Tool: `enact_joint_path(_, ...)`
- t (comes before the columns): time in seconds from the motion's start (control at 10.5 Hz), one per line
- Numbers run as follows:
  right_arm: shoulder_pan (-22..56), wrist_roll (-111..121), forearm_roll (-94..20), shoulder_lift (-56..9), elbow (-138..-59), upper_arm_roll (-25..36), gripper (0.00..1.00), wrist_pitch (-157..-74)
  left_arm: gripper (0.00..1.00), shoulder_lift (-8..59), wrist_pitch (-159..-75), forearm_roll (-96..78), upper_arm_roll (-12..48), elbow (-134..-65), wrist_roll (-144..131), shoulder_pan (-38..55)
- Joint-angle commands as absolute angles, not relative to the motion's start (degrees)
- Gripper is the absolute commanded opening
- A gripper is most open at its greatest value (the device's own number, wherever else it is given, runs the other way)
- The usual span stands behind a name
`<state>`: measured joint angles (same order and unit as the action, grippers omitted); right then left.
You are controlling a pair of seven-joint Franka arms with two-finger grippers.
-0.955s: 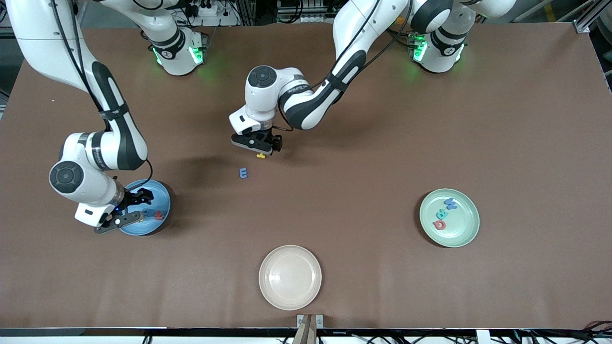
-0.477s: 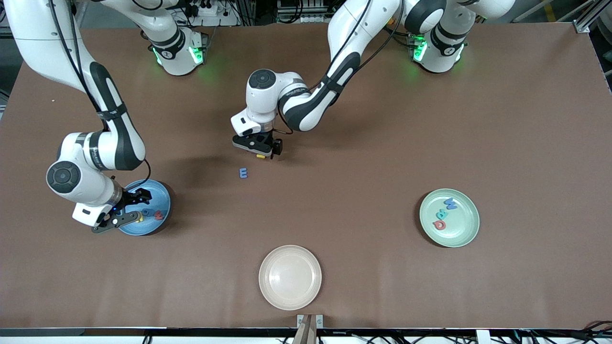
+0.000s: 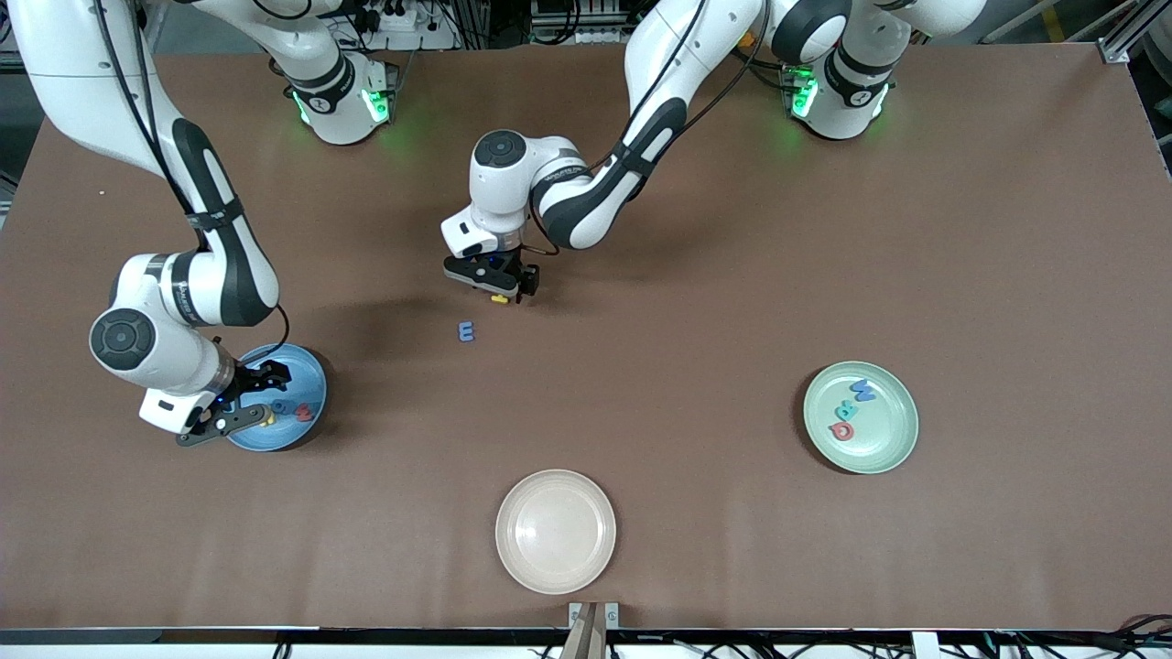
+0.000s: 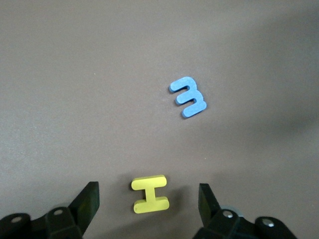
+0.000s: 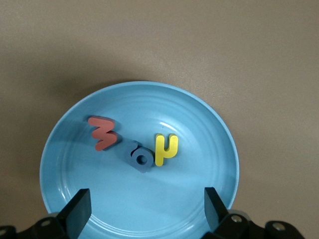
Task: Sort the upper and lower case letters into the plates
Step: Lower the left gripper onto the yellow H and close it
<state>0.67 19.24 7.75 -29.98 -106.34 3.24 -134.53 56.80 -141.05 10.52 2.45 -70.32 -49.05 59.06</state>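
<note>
A yellow letter I [image 3: 499, 298] lies on the brown table, and in the left wrist view [image 4: 149, 195] it sits between my fingers. My left gripper [image 3: 493, 286] [image 4: 148, 197] is open, low over it, one finger on each side, not touching it. A blue letter [image 3: 467, 331] [image 4: 188, 97] lies nearby, nearer the front camera. My right gripper [image 3: 245, 405] [image 5: 144, 199] is open and empty over the sky blue plate [image 3: 311, 380] [image 5: 219, 129], which holds a red letter [image 5: 102, 132], a dark blue letter [image 5: 138, 157] and a yellow letter [image 5: 165, 149]. The mint green plate [image 3: 893, 448] holds three letters.
A cream plate [image 3: 555, 531] stands near the table's front edge, in the middle. The mint plate's letters are a blue one [image 3: 862, 390], a teal one [image 3: 847, 411] and a red one [image 3: 841, 430].
My left gripper has shifted slightly over the yellow I. My right gripper has moved a little over the blue plate, and the yellow letter there now shows clear of its fingers.
</note>
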Motion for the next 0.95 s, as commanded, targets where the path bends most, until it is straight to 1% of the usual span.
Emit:
enact_joint_path(0.0, -0.26, 19.07, 8.53, -28.92, -107.75, 2.37, 1.00, -135.18, 0.83, 58.35, -141.42, 12.30, 0.70, -68.82, -48.96, 60.91)
enact_joint_path(0.38, -0.18, 19.07, 8.53, -28.92, -107.75, 2.46, 1.00, -135.18, 0.82, 59.59, -143.17, 12.30, -0.96, -68.64, -47.46, 61.96)
enact_joint_path(0.57, -0.26, 19.07, 8.53, -28.83, -107.75, 2.46, 1.00, -135.18, 0.79, 59.76, -143.61, 12.30, -1.40, -68.64, -47.29, 62.14)
enact_joint_path(0.76, -0.18, 19.07, 8.53, -28.92, -107.75, 2.46, 1.00, -135.18, 0.79, 59.85, -144.23, 12.30, -1.41, -68.64, -47.46, 62.14)
enact_joint_path(0.86, -0.26, 19.07, 8.53, -28.92, -107.75, 2.37, 1.00, -135.09, 0.74, 59.77, -144.23, 12.30, -1.32, -68.64, -47.46, 62.14)
